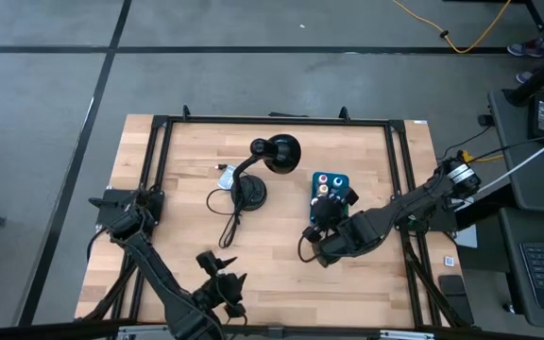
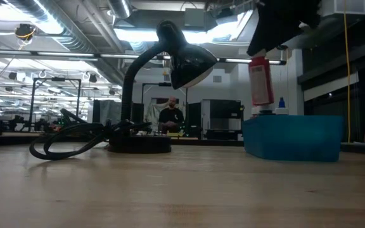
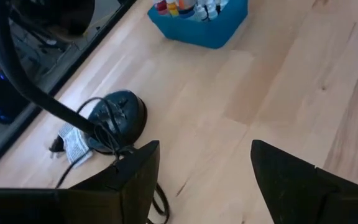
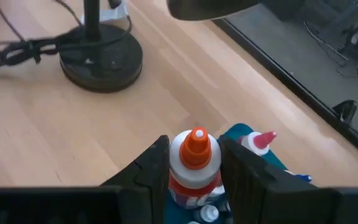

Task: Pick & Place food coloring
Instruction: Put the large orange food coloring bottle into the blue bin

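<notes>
My right gripper (image 4: 194, 163) clamped on red-capped bottle (image 4: 194, 163), held just above blue box (image 2: 293, 136). Other bottles (image 3: 188, 9) already inside box. Release pending. Left gripper (image 3: 204, 168) open, idle, well apart from box.

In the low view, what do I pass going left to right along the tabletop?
Coiled lamp cord → lamp base → lamp shade overhead → red food coloring bottle held above the box by the right tool → teal box.
</notes>
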